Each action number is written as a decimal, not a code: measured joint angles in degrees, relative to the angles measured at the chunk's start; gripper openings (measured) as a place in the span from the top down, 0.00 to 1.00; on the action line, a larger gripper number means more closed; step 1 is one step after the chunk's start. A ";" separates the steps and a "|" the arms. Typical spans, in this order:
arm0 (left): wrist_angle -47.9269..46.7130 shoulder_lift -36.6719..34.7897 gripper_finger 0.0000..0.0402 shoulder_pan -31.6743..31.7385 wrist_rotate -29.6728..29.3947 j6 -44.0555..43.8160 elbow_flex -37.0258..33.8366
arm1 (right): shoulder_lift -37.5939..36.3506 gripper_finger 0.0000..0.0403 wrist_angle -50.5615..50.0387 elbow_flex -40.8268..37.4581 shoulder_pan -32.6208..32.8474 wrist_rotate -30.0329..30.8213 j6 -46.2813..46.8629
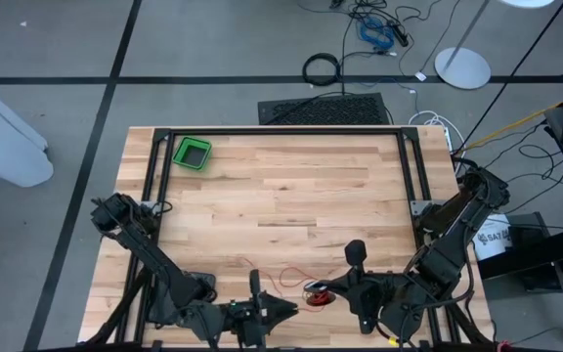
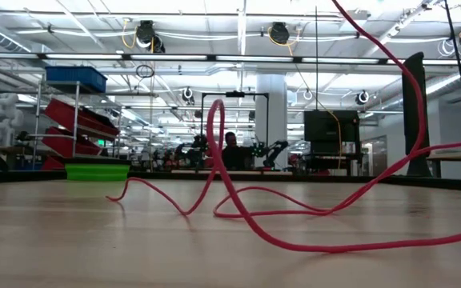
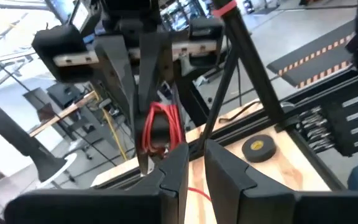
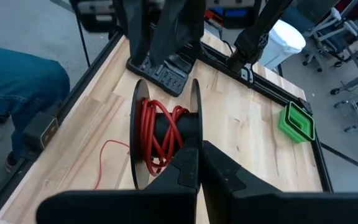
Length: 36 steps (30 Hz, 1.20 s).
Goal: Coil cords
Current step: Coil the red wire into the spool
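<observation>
Table: pale wood planks, smooth, visible grain, matt to slight sheen.
Frame: black metal rails, matt.
Cord: red, thin, smooth plastic-looking jacket, slight gloss, wound on spool.
Spool: black, hard plastic look, smooth flat flanges.
Bin: bright green plastic, smooth.
Tape roll: black, dull, with yellowish core label.
Left gripper: dark fingers, matt plastic look.
Right gripper: same dark matt finish.
</observation>
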 joint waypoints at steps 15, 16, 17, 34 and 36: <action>8.25 3.09 0.85 0.66 -2.77 5.72 -0.07 | 0.02 1.00 0.11 0.02 -0.43 1.77 0.79; 8.25 3.09 0.85 0.66 -2.31 5.69 -0.07 | 0.02 1.00 0.10 0.02 -0.45 1.77 0.76; 8.34 3.09 0.85 0.66 -1.83 5.64 -0.07 | 0.02 1.00 0.08 0.02 -0.45 1.77 0.74; 7.99 3.09 0.55 1.24 -1.53 1.05 -0.07 | 0.04 1.00 -0.14 0.02 -0.47 1.72 0.99; 8.03 3.07 0.55 1.37 -1.58 1.03 -0.07 | 0.04 1.00 -0.14 0.02 -0.47 1.73 0.54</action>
